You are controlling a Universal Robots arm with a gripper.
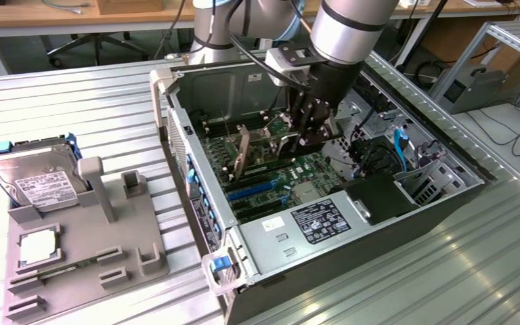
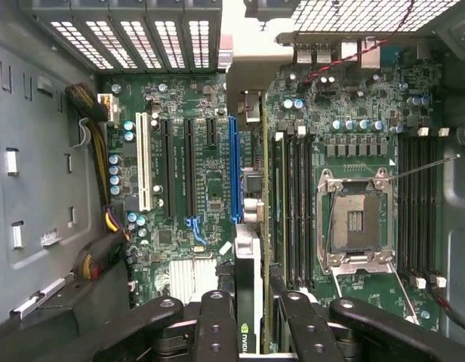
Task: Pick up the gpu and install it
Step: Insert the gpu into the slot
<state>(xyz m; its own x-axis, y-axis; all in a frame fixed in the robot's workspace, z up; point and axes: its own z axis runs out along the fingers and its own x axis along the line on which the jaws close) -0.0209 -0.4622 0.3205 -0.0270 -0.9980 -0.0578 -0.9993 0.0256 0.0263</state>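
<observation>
Far left: silver white-labelled hard drive (image 1: 36,181) in a grey moulded tray (image 1: 147,264) on the ribbed metal counter (image 1: 89,101).
Case: open black computer tower (image 1: 351,277).
Card: the gpu (image 2: 247,279), thin black expansion card, on edge over the green motherboard (image 2: 202,188).
Grip: black end effector (image 1: 300,142) clamped on the gpu.

Silver hard drive (image 1: 34,177) with white label in a grey holder (image 1: 124,250), square CPU chip (image 1: 38,247) lying flat on that holder, open computer case (image 1: 181,139) beside it, empty CPU socket (image 2: 356,221) inside, slatted metal table (image 1: 79,108) underneath.
</observation>
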